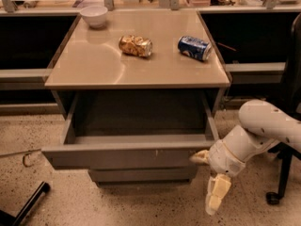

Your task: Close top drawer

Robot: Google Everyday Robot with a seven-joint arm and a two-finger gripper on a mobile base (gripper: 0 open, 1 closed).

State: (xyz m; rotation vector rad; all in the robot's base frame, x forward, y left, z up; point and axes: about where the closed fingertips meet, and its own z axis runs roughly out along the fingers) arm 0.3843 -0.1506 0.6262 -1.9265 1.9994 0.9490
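Observation:
The top drawer (pixel 127 155) of the grey cabinet is pulled out wide. Its inside is bare, and its flat front panel has small pale scratch marks near the middle of the upper edge. My gripper (pixel 208 177) is at the right end of that front panel, low and to the right of the cabinet. It is open and holds nothing. The upper of its fingers (pixel 199 157) touches the panel's right end and the lower one (pixel 216 196) hangs toward the floor. A lower drawer front (pixel 141 174) shows beneath.
On the cabinet top (pixel 94 65) stand a white bowl (pixel 94 16), a crumpled gold can (pixel 136 45) and a blue can (pixel 194 47) lying on its side. A chair base (pixel 277 192) is at the right. A black bar (pixel 23 206) and a wire hook (pixel 26 158) lie on the speckled floor at the left.

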